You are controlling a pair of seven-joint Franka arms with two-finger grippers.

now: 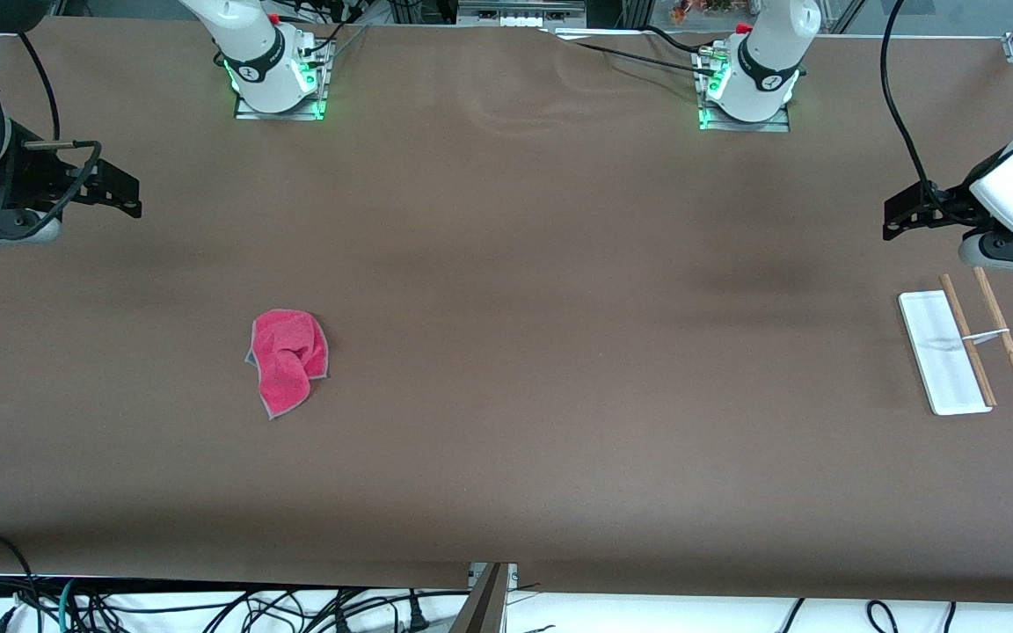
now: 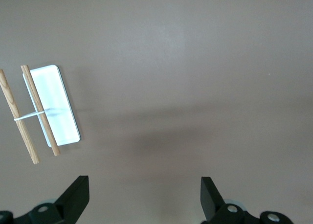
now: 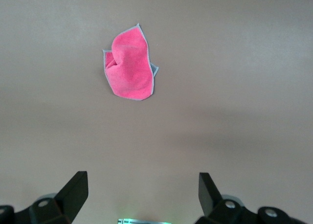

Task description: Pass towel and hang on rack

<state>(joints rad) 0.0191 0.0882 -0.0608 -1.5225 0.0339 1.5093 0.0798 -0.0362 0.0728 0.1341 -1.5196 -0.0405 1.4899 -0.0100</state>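
You have one towel (image 1: 288, 359) toward the table's (image 1: 506, 264) right-arm end, one two-rod rack (image 1: 964, 349) at its left-arm edge; left gripper (image 2: 144, 197) and right gripper (image 3: 142, 194) both gape empty.

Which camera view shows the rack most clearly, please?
The left wrist view shows it best: the rack appears large, with its white base, two wooden rods and metal crosspiece distinct. The front view shows the rack smaller, at the left arm's end of the table. The right wrist view does not show it.
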